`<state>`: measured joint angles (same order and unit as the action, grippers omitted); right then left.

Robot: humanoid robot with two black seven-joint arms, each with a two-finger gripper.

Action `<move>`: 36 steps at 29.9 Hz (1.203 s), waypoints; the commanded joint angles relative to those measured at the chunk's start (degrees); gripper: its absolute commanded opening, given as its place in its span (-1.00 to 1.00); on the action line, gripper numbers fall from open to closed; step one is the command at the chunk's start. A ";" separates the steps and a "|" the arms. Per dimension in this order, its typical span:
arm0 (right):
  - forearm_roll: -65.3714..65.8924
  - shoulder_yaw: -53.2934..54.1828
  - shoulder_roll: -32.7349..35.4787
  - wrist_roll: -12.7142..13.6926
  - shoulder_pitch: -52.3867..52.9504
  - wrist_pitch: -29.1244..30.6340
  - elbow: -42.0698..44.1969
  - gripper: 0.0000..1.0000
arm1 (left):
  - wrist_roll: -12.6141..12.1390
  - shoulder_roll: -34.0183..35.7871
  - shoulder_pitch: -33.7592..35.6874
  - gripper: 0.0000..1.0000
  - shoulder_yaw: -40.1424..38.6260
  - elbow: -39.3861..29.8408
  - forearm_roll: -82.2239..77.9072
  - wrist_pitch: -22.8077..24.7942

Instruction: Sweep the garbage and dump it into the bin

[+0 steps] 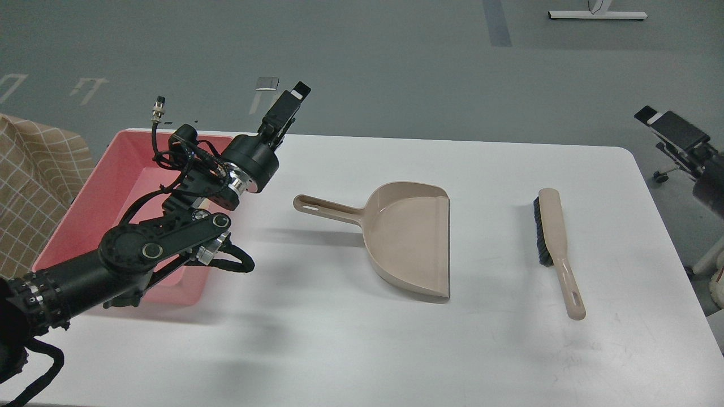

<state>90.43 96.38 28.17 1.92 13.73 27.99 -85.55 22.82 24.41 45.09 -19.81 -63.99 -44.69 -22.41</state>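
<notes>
The pink bin (107, 186) stands at the table's left edge, and my left arm crosses over most of its inside. The garbage is hidden behind that arm. My left gripper (295, 95) is raised above the bin's far right corner and points up and away; it is dark and seen edge-on, holding nothing I can see. My right gripper (659, 118) hangs high at the right edge of the view, beyond the table's right side, with nothing visible in it. Its fingers cannot be told apart.
A beige dustpan (410, 237) lies empty mid-table, handle pointing left toward the bin. A beige hand brush (554, 237) with black bristles lies to its right, handle toward me. A checked cloth (28, 186) sits left of the bin.
</notes>
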 commanded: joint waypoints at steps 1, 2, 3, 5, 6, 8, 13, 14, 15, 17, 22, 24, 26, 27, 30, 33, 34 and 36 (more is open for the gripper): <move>-3.23 2.40 -1.45 0.01 4.01 0.01 -0.05 0.88 | 0.03 -1.64 1.40 0.96 -3.29 -0.26 0.82 0.43; -3.94 2.50 -1.80 0.10 4.81 0.01 -0.14 0.88 | 0.12 -1.91 1.49 0.96 -4.18 -0.60 0.83 0.52; -5.60 2.50 -2.59 0.10 5.95 0.01 -0.31 0.88 | 0.12 -2.43 1.58 0.96 -6.10 -1.48 0.92 0.70; -8.59 2.50 -4.18 0.10 7.01 0.01 -0.67 0.88 | 0.12 -3.40 1.58 0.96 -8.22 -2.71 0.83 1.22; -11.04 2.76 -5.40 0.10 7.62 0.01 -0.93 0.88 | 0.21 -3.84 1.58 0.96 -9.10 -3.67 0.83 2.44; -13.42 3.46 -6.72 0.10 8.33 0.01 -1.19 0.88 | 0.39 -4.11 1.58 0.96 -10.24 -4.65 0.92 4.03; -21.07 4.34 -10.41 0.10 10.87 0.01 -3.22 0.89 | 0.56 -7.35 0.87 0.95 -19.19 -6.06 1.61 14.03; -21.08 4.34 -10.42 0.10 10.88 0.01 -3.22 0.89 | 0.56 -7.36 0.87 0.95 -19.21 -6.06 1.62 14.06; -22.65 4.34 -11.55 0.10 11.40 0.01 -3.30 0.89 | 0.56 -7.88 0.87 0.96 -20.78 -6.06 2.58 16.41; -23.63 4.34 -14.01 0.10 12.02 0.01 -3.39 0.89 | 0.65 -8.06 0.87 0.95 -22.46 -6.06 4.33 19.92; -23.72 4.34 -19.82 0.28 13.51 0.01 -3.39 0.89 | 0.74 -7.80 0.70 0.96 -26.94 -6.06 9.08 25.74; -23.98 4.34 -22.01 0.45 14.56 0.01 -3.39 0.89 | 1.17 -7.80 0.26 0.95 -29.31 -6.06 9.71 28.20; -24.16 4.34 -23.42 0.45 15.53 0.01 -3.30 0.89 | 2.31 -7.89 -0.18 0.95 -29.93 -5.97 9.71 29.26; -24.16 4.34 -23.43 0.45 15.54 0.01 -3.30 0.89 | 2.32 -7.89 -0.18 0.95 -29.94 -5.97 9.71 29.26; -25.65 3.82 -25.97 0.63 16.68 -1.88 -3.30 0.90 | 4.51 -8.06 -0.53 0.95 -30.02 -5.44 9.62 29.53; -26.80 2.33 -28.17 0.89 16.86 -5.84 -3.30 0.90 | 4.17 -8.15 -0.53 0.95 -31.25 -5.27 10.49 29.70; -26.88 1.80 -28.17 0.89 16.86 -6.45 -3.22 0.90 | 4.08 -8.15 -0.53 0.95 -31.34 -5.18 10.84 29.88; -26.88 0.39 -28.17 1.42 16.86 -8.30 -3.13 0.90 | 3.73 -7.98 -0.36 0.95 -31.52 -5.09 11.55 31.37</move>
<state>63.72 98.46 0.27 2.84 30.55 22.13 -88.80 27.03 16.28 44.58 -50.98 -69.24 -34.04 7.53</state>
